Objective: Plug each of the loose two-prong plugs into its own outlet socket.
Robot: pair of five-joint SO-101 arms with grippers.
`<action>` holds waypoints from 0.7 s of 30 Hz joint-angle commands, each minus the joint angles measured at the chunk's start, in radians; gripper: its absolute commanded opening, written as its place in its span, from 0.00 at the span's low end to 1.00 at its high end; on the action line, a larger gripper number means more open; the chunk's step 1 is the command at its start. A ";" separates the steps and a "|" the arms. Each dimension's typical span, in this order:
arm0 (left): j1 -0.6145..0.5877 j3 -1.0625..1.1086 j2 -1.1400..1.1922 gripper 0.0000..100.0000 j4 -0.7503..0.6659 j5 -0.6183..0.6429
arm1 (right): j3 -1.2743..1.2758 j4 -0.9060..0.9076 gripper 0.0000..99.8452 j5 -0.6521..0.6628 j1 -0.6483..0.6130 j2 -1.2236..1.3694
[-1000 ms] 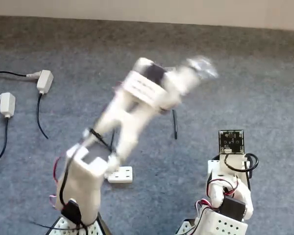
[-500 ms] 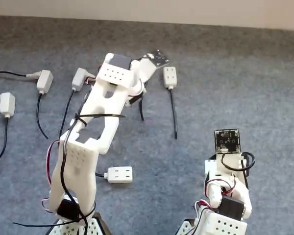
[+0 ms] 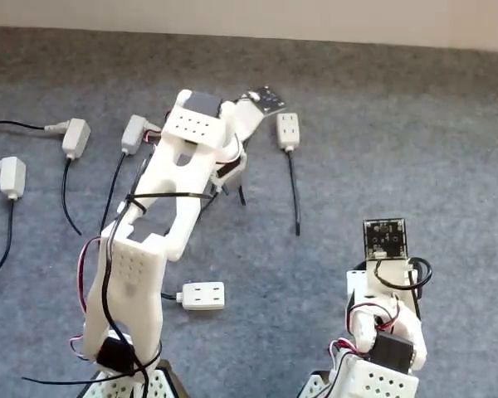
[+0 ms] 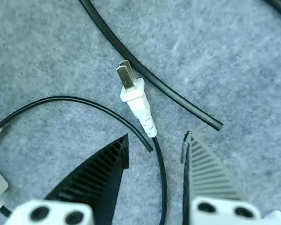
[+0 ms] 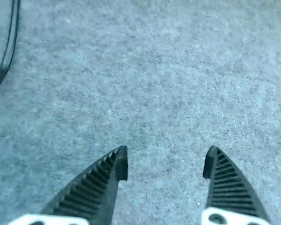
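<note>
My left gripper (image 4: 154, 140) has its jaws parted and empty. The white two-prong plug (image 4: 136, 96) lies on the grey surface (image 4: 243, 56) just ahead of them, beside a thick black cable (image 4: 178, 96). My right gripper (image 5: 165, 163) is likewise spread, holding nothing. The far socket (image 3: 287, 130) lies toward the surface's far edge, and the near socket (image 3: 203, 295) toward its near edge.

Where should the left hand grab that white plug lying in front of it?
Grip the plug by its white body, behind the prongs, from straight above, a finger each side. It lies flat on the carpet, prongs pointing away from the left hand, cord trailing back.
</note>
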 commanded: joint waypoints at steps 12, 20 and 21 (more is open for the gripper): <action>-0.054 0.213 -0.015 0.20 -0.146 -0.009 | 0.122 -0.015 0.26 0.044 -0.012 -0.010; -0.048 0.315 -0.015 0.02 -0.241 -0.031 | 0.122 -0.015 0.26 0.046 -0.033 -0.010; -0.048 0.317 -0.015 0.00 -0.241 -0.063 | 0.122 -0.015 0.26 0.046 -0.042 -0.010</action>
